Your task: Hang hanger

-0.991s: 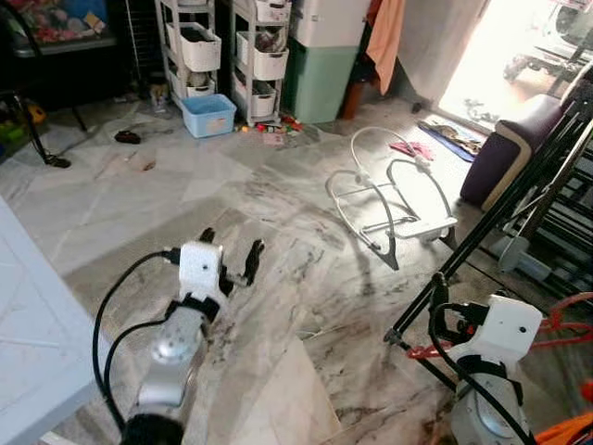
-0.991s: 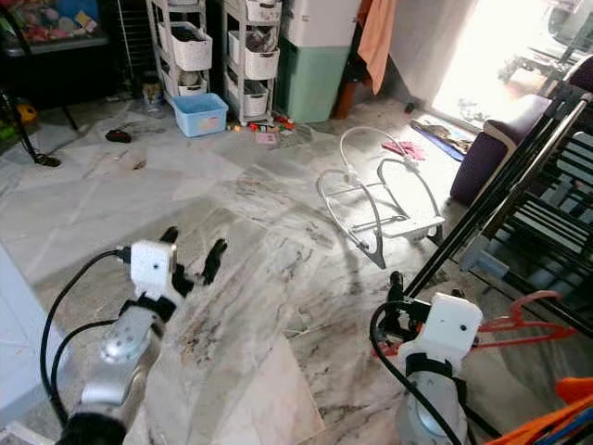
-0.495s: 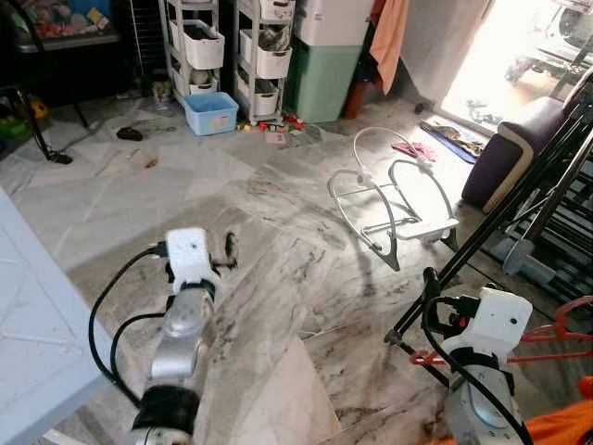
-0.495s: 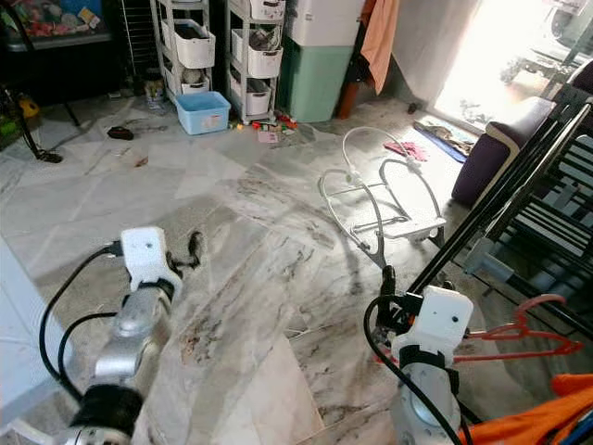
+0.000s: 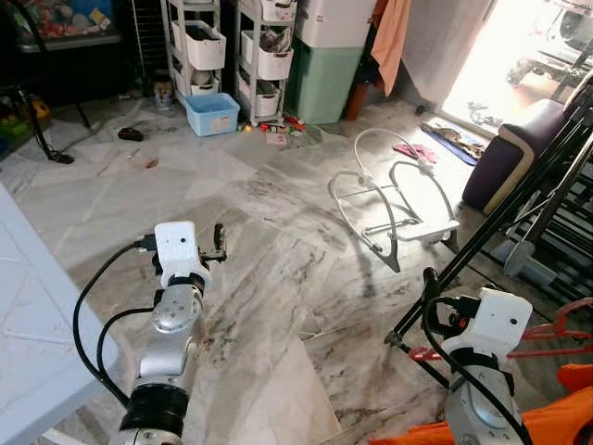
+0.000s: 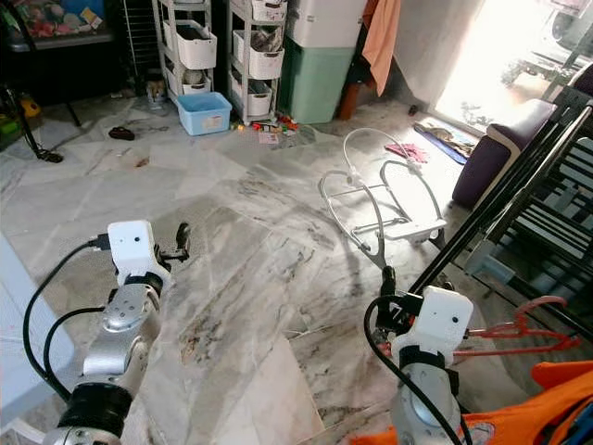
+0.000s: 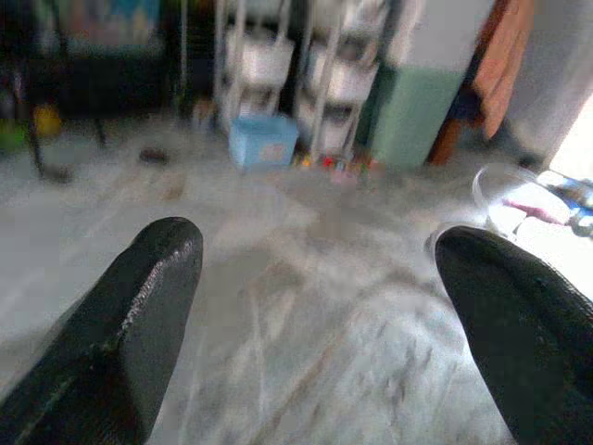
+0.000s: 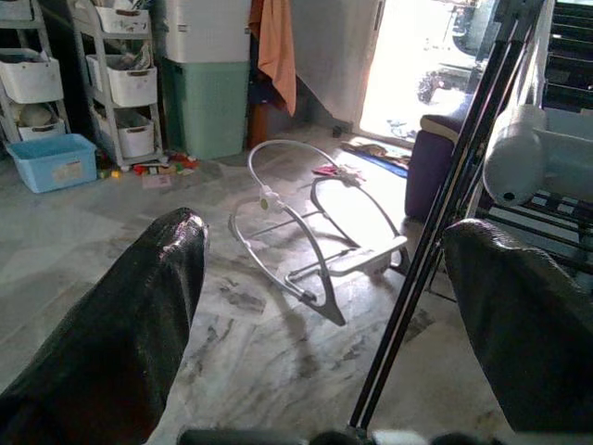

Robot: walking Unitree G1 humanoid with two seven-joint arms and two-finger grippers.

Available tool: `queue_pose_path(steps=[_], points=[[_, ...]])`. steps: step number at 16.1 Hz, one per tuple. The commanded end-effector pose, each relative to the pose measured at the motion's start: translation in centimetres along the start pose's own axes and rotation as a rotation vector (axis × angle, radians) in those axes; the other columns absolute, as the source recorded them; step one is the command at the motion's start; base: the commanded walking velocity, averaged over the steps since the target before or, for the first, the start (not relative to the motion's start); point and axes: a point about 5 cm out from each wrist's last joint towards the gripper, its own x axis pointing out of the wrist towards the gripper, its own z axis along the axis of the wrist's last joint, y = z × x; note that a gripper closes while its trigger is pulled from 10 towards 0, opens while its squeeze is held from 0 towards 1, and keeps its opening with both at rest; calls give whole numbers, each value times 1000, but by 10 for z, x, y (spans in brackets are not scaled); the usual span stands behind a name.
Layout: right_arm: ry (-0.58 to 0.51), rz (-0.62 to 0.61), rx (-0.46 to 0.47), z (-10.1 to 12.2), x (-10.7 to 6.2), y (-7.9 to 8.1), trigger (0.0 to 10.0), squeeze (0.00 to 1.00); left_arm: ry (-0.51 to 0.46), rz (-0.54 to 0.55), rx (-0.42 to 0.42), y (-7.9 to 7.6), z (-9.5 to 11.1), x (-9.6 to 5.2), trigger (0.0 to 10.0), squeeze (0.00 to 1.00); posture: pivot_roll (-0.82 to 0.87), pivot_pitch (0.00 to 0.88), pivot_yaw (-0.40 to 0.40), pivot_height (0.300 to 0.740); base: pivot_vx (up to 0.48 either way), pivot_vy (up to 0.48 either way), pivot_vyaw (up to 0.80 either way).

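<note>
A red hanger (image 6: 519, 331) sits low at the right, against the lower bars of a black drying rack (image 5: 547, 176), just right of my right wrist. An orange garment (image 6: 547, 394) shows at the bottom right corner. My right gripper (image 5: 428, 281) is beside the rack's slanted leg (image 8: 408, 306); its fingers (image 8: 130, 324) stand wide apart and open with nothing between them. Held over the marble floor at the left, my left gripper (image 5: 219, 243) is open and empty, its fingers (image 7: 130, 324) spread.
A white baby bouncer frame (image 5: 394, 199) lies on the floor ahead. White storage carts (image 5: 264, 46), a blue bin (image 5: 209, 113) and a green cabinet (image 5: 320, 79) line the back. A purple seat (image 5: 510, 153) is at right, a white table (image 5: 37, 315) at left.
My left arm has swung leftward and turned, so its fingers now point away. More of the orange garment has come into view at the bottom right. The right gripper has barely moved.
</note>
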Motion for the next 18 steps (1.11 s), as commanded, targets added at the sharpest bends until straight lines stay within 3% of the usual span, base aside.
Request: queue_pose_path(steps=[1,4,8,10,12,18], points=[[12,-16,-3,-2,1,-5,10000,0,-78,-66,27,-8,8,-4,10000,0,187,37,-171,740,0,0,0],[14,-16,-9,-2,0,-7,10000,0,-90,-81,35,5,7,-15,10000,0,188,37,-169,740,0,0,0],[21,-27,-16,-4,-2,-12,10000,0,-69,-115,133,32,-1,-36,10000,0,195,36,-168,740,0,0,0],[25,-25,-16,-6,-3,-11,10000,0,-53,-144,159,31,-4,-38,10000,0,200,36,-167,740,0,0,0],[29,-19,-12,-7,-4,-7,10000,0,-67,-190,175,19,-3,-38,10000,0,198,35,-163,740,0,0,0],[33,-28,-10,-9,-7,-8,10000,0,-52,-229,185,13,-5,-37,10000,0,190,38,-154,740,0,0,0]])
